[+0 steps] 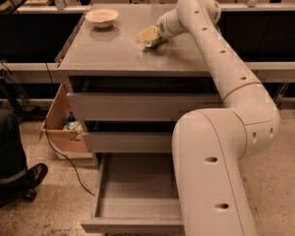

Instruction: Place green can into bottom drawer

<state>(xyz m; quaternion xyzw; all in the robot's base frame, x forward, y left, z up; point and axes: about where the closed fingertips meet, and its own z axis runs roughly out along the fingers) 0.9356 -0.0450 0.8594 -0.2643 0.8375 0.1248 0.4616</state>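
Note:
My gripper (148, 36) is down on the grey cabinet top (123, 53), near its middle. Its pale fingers sit around the green can (151, 43), of which only a small dark and silvery part shows beneath them. The can rests on the cabinet top. The bottom drawer (137, 195) is pulled out wide at the front of the cabinet, its plain grey inside bare. My white arm reaches from the lower right up over the cabinet's right side and covers the drawer's right part.
A beige bowl (102, 17) stands at the back left of the cabinet top. The two upper drawers (137, 107) stand slightly out. A cardboard box (64, 127) sits on the floor to the left, with a cable. A person's leg and shoe (19, 176) are at far left.

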